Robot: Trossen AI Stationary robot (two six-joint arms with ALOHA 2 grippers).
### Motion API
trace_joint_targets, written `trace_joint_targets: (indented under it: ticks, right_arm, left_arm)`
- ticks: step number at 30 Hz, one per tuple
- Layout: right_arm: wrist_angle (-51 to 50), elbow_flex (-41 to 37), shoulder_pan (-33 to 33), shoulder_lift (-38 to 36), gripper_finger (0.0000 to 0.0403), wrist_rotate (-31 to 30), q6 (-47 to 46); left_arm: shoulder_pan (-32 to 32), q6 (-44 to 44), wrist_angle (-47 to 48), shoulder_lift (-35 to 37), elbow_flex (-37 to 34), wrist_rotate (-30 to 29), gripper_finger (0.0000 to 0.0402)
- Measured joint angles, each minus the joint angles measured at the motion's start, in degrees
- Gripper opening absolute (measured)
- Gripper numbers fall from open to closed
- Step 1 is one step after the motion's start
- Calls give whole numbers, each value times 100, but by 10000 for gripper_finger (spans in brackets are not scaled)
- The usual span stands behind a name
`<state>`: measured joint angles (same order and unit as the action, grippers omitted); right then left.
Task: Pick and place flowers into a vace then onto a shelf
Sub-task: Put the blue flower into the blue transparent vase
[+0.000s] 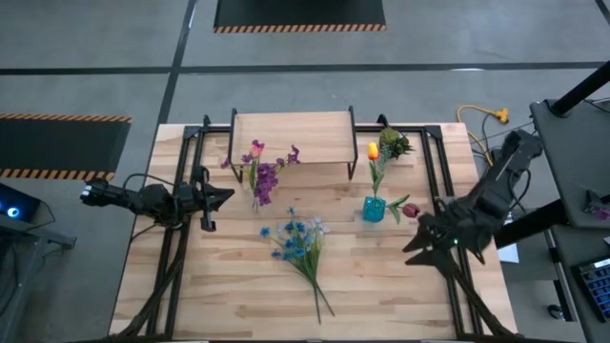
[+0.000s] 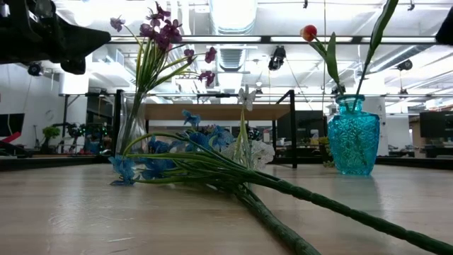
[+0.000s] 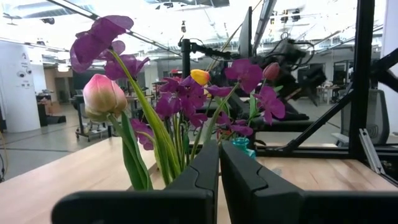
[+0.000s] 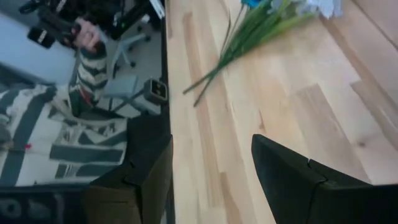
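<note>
The flowers are partly sorted, by the look of it, and no vase stands on the shelf (image 1: pixel 291 136) yet, so most of the job seems left. Going from the biggest thing down: the wooden table (image 1: pixel 238 295) carries everything, with the shelf at its far edge, its light wood top bare as far as the high view shows. The largest bunch, the blue and white flowers (image 1: pixel 300 243), lies flat on the table near the middle, stems pointing toward the near edge, in no vase and held by nothing. The purple flowers (image 1: pixel 262 171), with a pink tulip among them in the left wrist view, stand upright in a clear glass vase (image 2: pixel 131 127) just in front of the shelf's left end. The turquoise glass vase (image 1: pixel 374 209) stands near the shelf's right end and holds an orange-tipped tulip (image 1: pixel 373 151) and another stem; a dark red bloom (image 1: pixel 411 210) shows just beside it, and whether it is in the vase I cannot tell. The left gripper (image 1: pixel 214 197) is closed on nothing, hovering beside the purple bunch. The right gripper (image 1: pixel 424 243) hangs over the table's right side with its fingers apart, empty. What remains, in my judgement: the blue bunch into a vase, then the vases onto the shelf.
</note>
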<state>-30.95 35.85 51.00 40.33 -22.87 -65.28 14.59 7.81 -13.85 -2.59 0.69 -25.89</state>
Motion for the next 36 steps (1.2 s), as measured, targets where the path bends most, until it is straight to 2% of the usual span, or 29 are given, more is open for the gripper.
trace_joint_targets:
  ticks: [4, 7, 16, 23, 30, 36]
  right_arm:
    - [3, 466, 656, 768, 210, -1047, -358]
    - [0, 880, 853, 1499, 210, -1510, -626]
    - [-23, 2377, 627, 3770, 210, -2358, -1088]
    - [-73, 3989, 340, 5630, 210, -2385, -1005]
    - [-322, 5424, 200, 7040, 210, -2378, -875]
    - [-341, 6241, -1, 7981, 208, -2447, 452]
  left_arm:
    - [2, 0, 2, 0, 0, 0, 0]
    - [2, 0, 2, 0, 0, 0, 0]
    - [2, 1, 3, 0, 0, -1, 0]
    - [2, 0, 4, 0, 0, 0, 0]
    - [0, -2, 168, 0, 0, 0, 0]
    - [2, 0, 245, 0, 8, 1, 0]
